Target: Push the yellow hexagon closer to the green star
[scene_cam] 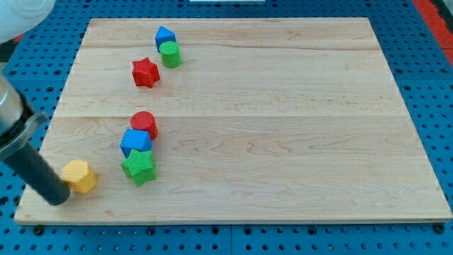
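A pale wooden board fills most of the view, resting on a blue pegboard surface that shows around its edges. A thick dark rod slants in from the view's left edge down toward the board's bottom-left corner. My tip sits on the board there, just to the left of the yellow hexagon and touching or nearly touching its lower-left side; the rod has no jaws, so it has nothing to open or close.

The yellow hexagon lies near the board's bottom-left corner. The green star is to its right, near but apart, with bare wood between them. Touching the green star from above is a blue block, angular in shape, and above that, touching it, a red cylinder.

Toward the view's top, well apart from this cluster, sits a red star. Just right of and above it a green cylinder touches another blue block behind it.
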Motion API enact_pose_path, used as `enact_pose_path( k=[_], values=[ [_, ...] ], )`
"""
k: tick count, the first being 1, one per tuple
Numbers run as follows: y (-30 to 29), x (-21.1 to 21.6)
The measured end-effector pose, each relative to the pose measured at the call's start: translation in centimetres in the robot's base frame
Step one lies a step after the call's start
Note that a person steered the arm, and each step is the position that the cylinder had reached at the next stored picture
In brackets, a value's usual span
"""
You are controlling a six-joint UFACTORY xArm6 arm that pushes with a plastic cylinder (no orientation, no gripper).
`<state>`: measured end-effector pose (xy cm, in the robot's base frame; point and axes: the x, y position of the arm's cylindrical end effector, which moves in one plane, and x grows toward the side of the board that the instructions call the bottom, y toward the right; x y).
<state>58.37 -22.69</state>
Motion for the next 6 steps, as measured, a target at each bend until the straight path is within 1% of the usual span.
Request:
enact_pose_path(
  k=[1, 2, 3, 4, 5, 6],
  values=[
    [3.4, -0.2],
    [4.1, -0.2],
    [2.6, 1.4],
    [-1.8, -0.5],
    [-2.2, -2.2],
    [-1.1, -2.2]
  ],
)
